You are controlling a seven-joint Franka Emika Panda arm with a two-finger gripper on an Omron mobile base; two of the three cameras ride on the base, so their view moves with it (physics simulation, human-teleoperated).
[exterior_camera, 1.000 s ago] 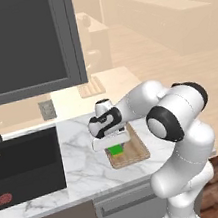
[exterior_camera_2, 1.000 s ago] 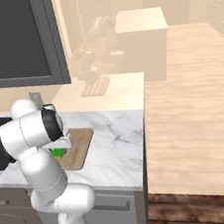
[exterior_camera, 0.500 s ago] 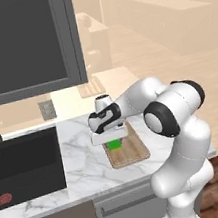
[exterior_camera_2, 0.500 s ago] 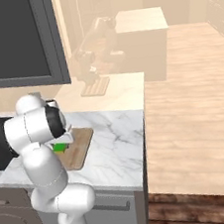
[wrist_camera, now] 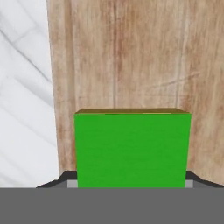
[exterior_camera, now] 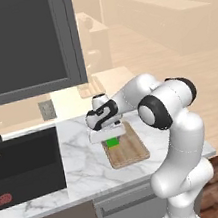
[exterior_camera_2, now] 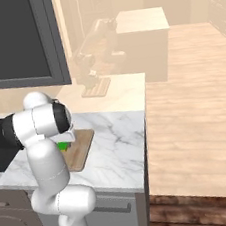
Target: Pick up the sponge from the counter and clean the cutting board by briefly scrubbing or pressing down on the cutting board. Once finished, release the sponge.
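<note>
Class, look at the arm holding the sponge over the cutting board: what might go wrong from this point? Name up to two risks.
1. The sponge sits close to the cutting board's edge beside the counter; a scrub stroke that way may slide it off the wood.
2. The gripper is shut on the sponge right above the board; pressing hard could push the board across the smooth counter.

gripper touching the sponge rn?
Touching. Hand view: sponge sits clamped between the gripper fingertips, over the cutting board.
</note>
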